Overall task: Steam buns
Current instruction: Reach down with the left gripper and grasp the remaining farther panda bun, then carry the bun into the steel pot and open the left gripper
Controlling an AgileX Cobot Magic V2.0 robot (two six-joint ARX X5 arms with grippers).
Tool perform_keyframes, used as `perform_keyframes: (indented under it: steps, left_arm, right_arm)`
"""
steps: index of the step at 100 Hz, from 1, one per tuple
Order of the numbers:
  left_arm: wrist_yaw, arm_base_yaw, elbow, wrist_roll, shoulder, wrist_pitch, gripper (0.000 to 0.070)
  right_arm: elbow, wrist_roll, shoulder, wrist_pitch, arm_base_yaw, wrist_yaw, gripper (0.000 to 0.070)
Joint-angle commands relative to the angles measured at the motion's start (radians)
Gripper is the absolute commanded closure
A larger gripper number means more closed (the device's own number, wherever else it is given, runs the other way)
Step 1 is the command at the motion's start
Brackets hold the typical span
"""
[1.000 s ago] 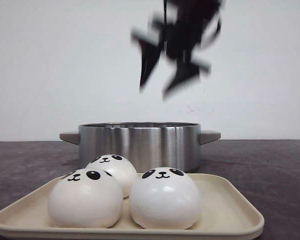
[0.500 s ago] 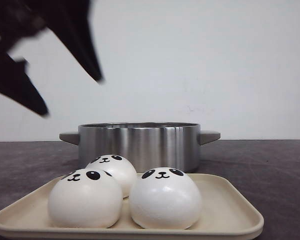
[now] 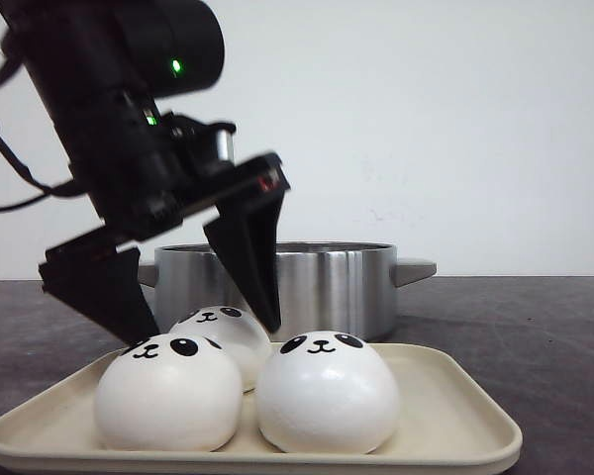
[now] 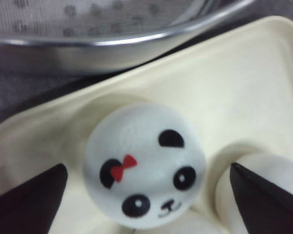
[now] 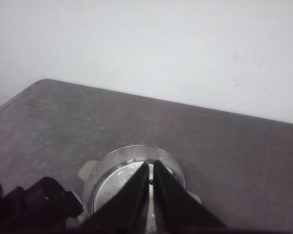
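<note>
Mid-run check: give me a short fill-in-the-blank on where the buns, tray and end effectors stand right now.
The glossy white panda-face buns sit on a ___ tray.
The left end effector is open above the ___ bun.
Behind the tray stands a ___ steel pot.
The right end effector is ___.

Missing: cream; rear; brushed; shut

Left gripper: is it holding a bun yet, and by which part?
Nothing is held. The left gripper hangs open over the back bun on the tray, a finger on each side, not touching. The right gripper is shut and empty.
</note>
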State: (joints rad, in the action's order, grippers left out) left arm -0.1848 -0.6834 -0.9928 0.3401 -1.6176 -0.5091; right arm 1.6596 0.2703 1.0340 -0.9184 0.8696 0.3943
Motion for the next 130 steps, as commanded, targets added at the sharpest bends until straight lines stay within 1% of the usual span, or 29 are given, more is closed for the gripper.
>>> perform_keyframes:
  steps: [1, 15, 22, 30, 36, 39, 41, 45, 50, 51, 57, 58, 67, 77, 92, 110, 115, 120, 123, 130]
  left_arm:
    - [0.003, -0.011, -0.016, 0.047, -0.024, 0.02, 0.0047]
    - [0.004, -0.011, -0.016, 0.05, -0.029, 0.032, 0.0217]
    - [0.005, -0.011, -0.016, 0.05, -0.029, 0.034, 0.0272]
    - [0.007, -0.011, -0.016, 0.05, -0.029, 0.032, 0.0282]
    - [0.024, -0.011, -0.016, 0.051, -0.03, 0.025, 0.0285]
    - [0.034, -0.011, -0.016, 0.051, -0.031, 0.016, 0.0302]
    - [0.039, -0.011, -0.016, 0.051, -0.031, 0.008, 0.033]
    - [0.053, -0.011, -0.016, 0.05, -0.035, -0.004, 0.041]
    - [0.062, -0.011, -0.016, 0.047, -0.039, -0.023, 0.0536]
    - [0.064, -0.011, -0.016, 0.043, -0.04, -0.027, 0.0575]
    - [0.074, -0.011, -0.016, 0.031, -0.042, -0.035, 0.0694]
    - [0.076, -0.011, -0.016, 0.027, -0.043, -0.036, 0.07]
    - [0.097, -0.011, -0.016, -0.014, -0.043, -0.017, 0.07]
    - [0.098, -0.011, -0.035, -0.003, -0.038, -0.013, 0.07]
    - [0.014, -0.022, -0.112, 0.002, 0.027, -0.047, 0.07]
    - [0.006, -0.067, -0.205, 0.005, 0.15, -0.05, 0.07]
    - [0.029, -0.072, -0.231, 0.004, 0.175, -0.043, 0.07]
    - [0.068, -0.071, -0.258, -0.001, 0.187, -0.033, 0.07]
    - [0.101, -0.071, -0.278, -0.012, 0.188, -0.025, 0.07]
    - [0.147, -0.05, -0.312, -0.039, 0.181, -0.017, 0.07]
  right_arm:
    - [0.014, 0.018, 0.004, -0.001, 0.01, 0.003, 0.0693]
    - [0.014, 0.018, 0.004, -0.018, 0.01, 0.003, 0.0693]
    - [0.014, 0.018, 0.004, -0.026, 0.01, 0.003, 0.0693]
    - [0.013, 0.018, 0.004, -0.03, 0.01, 0.003, 0.0693]
    - [0.013, 0.018, 0.004, -0.03, 0.01, 0.003, 0.0693]
    - [0.013, 0.018, 0.004, -0.029, 0.01, 0.003, 0.0693]
    - [0.013, 0.019, 0.004, -0.029, 0.01, 0.003, 0.0693]
    - [0.013, 0.019, 0.004, -0.029, 0.01, 0.002, 0.0693]
    - [0.013, 0.019, 0.004, -0.03, 0.01, 0.002, 0.0693]
    - [0.013, 0.019, 0.004, -0.03, 0.01, 0.002, 0.0693]
    - [0.013, 0.019, 0.004, -0.031, 0.01, 0.002, 0.0693]
    - [0.013, 0.019, 0.004, -0.031, 0.01, 0.002, 0.0693]
    - [0.013, 0.019, 0.004, -0.034, 0.01, 0.002, 0.0693]
    - [0.013, 0.019, 0.004, -0.034, 0.01, 0.002, 0.0693]
    - [0.013, 0.02, 0.004, -0.034, 0.01, 0.002, 0.0693]
    - [0.013, 0.018, 0.004, -0.034, 0.01, 0.002, 0.0693]
    - [0.013, 0.018, 0.004, -0.033, 0.01, 0.002, 0.0693]
    - [0.013, 0.018, 0.004, -0.032, 0.01, 0.003, 0.0693]
    - [0.013, 0.018, 0.004, -0.032, 0.01, 0.003, 0.0693]
    - [0.013, 0.018, 0.004, -0.032, 0.01, 0.002, 0.0693]
